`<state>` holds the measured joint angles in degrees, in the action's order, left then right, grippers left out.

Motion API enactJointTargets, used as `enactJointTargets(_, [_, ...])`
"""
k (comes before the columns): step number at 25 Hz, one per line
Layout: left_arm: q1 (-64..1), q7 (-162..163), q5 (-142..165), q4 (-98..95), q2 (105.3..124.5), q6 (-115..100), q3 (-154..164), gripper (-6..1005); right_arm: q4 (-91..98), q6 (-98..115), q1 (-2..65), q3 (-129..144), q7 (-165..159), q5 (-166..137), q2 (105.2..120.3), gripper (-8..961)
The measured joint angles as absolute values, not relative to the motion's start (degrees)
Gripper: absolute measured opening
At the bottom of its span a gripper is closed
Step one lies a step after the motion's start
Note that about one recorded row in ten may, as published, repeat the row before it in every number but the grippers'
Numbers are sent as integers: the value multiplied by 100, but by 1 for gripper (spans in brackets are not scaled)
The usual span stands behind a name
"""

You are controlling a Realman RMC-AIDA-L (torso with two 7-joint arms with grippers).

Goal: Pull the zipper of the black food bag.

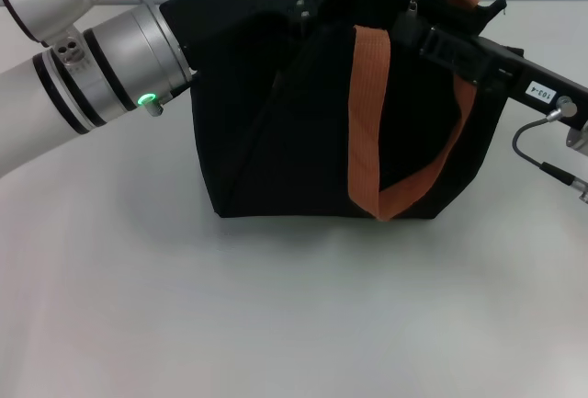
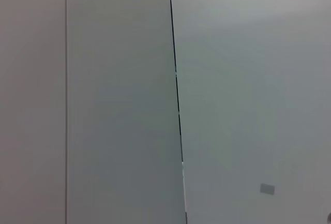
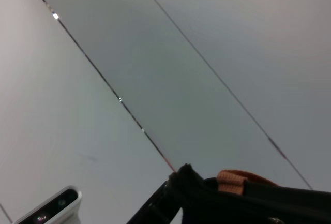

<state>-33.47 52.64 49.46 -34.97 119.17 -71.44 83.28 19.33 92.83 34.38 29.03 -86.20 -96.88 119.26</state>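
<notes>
Both pincers (image 1: 404, 21) at black food bag's (image 1: 276, 141) top edge, grip impossible to tell.

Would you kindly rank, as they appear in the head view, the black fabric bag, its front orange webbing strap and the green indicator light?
1. black fabric bag
2. orange webbing strap
3. green indicator light, by far the smallest
</notes>
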Motion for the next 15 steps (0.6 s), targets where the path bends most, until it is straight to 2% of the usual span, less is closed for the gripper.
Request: enactJointTargets(15, [-3334, 5264, 4874, -3498, 11917, -7149, 8341, 154, 1933, 9186, 3460, 2881, -8756, -9670, 11920, 543])
